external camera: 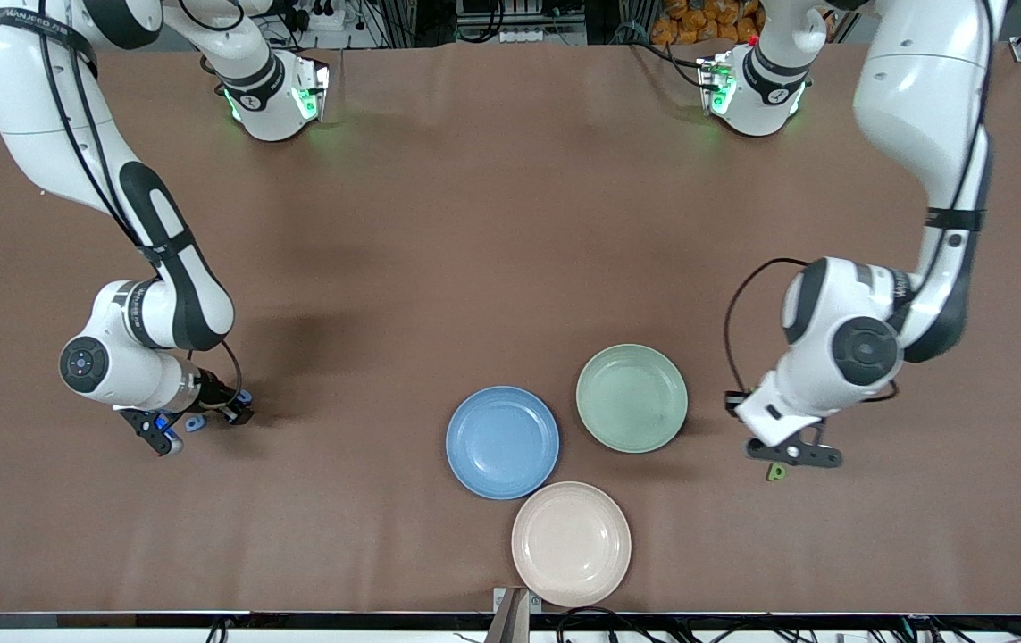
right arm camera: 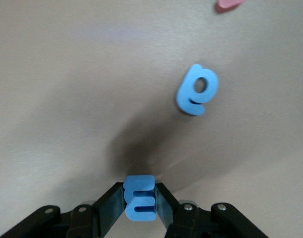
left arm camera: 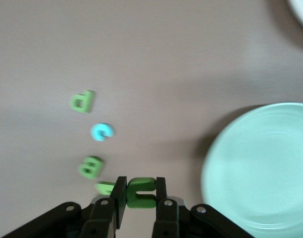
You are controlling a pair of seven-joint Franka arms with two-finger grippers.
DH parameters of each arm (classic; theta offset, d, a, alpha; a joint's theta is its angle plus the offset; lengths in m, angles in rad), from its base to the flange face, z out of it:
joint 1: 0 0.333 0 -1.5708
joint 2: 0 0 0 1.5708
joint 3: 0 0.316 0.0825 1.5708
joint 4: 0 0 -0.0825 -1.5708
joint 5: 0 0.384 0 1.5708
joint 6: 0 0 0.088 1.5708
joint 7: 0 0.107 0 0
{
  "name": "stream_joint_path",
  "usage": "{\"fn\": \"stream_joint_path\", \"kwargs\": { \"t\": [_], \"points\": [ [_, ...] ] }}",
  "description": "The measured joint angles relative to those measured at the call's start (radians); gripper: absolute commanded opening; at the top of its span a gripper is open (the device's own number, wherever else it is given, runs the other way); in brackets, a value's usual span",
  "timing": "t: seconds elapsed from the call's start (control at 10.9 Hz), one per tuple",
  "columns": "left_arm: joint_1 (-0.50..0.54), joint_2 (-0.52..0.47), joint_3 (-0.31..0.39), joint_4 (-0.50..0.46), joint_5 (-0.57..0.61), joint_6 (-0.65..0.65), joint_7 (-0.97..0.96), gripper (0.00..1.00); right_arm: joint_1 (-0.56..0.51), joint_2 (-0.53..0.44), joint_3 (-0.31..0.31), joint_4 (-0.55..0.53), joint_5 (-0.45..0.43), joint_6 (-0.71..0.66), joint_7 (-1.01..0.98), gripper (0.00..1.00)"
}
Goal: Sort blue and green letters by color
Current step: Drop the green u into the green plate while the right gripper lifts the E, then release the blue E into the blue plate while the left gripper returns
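My left gripper (left arm camera: 140,192) pinched a green letter (left arm camera: 141,192), my right gripper (right arm camera: 140,197) a blue letter (right arm camera: 140,197); next, the green plate (external camera: 631,397) at two o'clock of the blue plate (external camera: 502,441).

Your brown worktop (external camera: 492,223) carries three plates close together: blue plate (external camera: 502,441), green plate (external camera: 631,397), pink plate (external camera: 571,543) nearest the front camera. Loose letters lie flat: green d (left arm camera: 82,101), green B (left arm camera: 90,166), pale blue c (left arm camera: 101,132), blue g (right arm camera: 197,89).
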Motion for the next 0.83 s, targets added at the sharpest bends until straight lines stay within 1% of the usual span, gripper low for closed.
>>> {"fn": "stream_joint_path", "kwargs": {
  "t": [0.18,0.28,0.37,0.46,0.55,0.64,0.83],
  "points": [
    [-0.079,0.001,0.001,-0.002,-0.052,-0.002,-0.119,0.15,0.025,0.000,0.004,0.038,0.000,-0.029,0.036,0.00],
    [-0.107,0.004,0.001,-0.004,-0.078,-0.002,-0.159,0.17,0.044,0.000,0.005,0.063,0.000,-0.049,0.071,0.00],
    [-0.127,0.008,0.002,-0.007,-0.102,-0.002,-0.189,0.27,0.066,0.000,0.007,0.083,0.000,-0.062,0.104,0.00],
    [-0.140,0.014,0.002,-0.009,-0.120,-0.002,-0.209,0.82,0.084,0.000,0.009,0.094,0.000,-0.065,0.127,0.00],
    [-0.148,0.023,0.002,-0.010,-0.136,-0.002,-0.218,1.00,0.097,0.001,0.011,0.102,0.001,-0.065,0.152,0.00],
    [-0.154,0.030,0.002,-0.010,-0.141,-0.002,-0.223,1.00,0.108,0.002,0.014,0.108,0.012,-0.065,0.179,0.00],
    [-0.156,0.032,0.003,-0.010,-0.141,-0.002,-0.224,1.00,0.143,0.004,0.019,0.131,0.092,-0.064,0.220,0.00]
  ]
}}
